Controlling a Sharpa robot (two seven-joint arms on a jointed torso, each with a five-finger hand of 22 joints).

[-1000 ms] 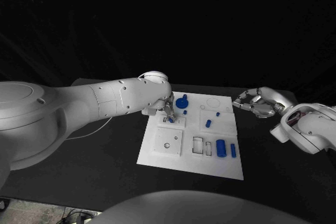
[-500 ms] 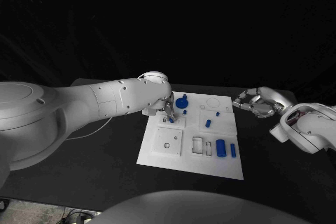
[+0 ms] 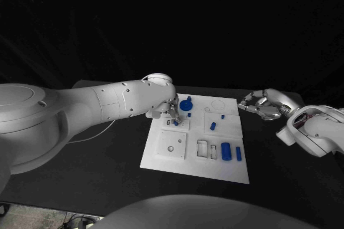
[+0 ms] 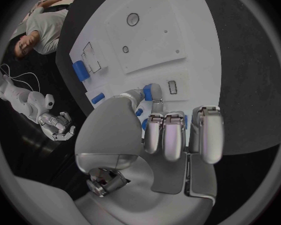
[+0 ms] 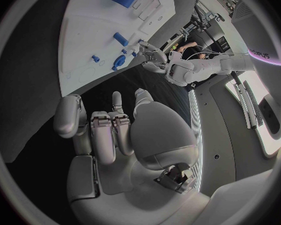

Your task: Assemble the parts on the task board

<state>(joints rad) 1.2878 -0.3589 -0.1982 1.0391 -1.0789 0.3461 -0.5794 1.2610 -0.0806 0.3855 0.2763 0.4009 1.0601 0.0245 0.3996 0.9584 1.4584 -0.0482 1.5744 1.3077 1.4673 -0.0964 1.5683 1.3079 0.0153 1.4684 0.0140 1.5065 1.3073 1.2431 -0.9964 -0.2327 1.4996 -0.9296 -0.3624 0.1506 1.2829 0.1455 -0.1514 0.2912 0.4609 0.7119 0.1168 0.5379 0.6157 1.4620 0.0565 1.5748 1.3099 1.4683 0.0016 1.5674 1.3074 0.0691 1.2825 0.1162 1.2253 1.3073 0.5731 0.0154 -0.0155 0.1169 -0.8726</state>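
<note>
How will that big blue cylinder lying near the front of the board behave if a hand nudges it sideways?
The big blue cylinder lies on its round side on the flat white task board, so it would probably roll rather than slide. It looks rigid and smooth, likely slippery to pinch. The thinner blue pin beside it might stop it.

Parts [image 3: 225, 151] on task board [image 3: 172, 157]
</note>
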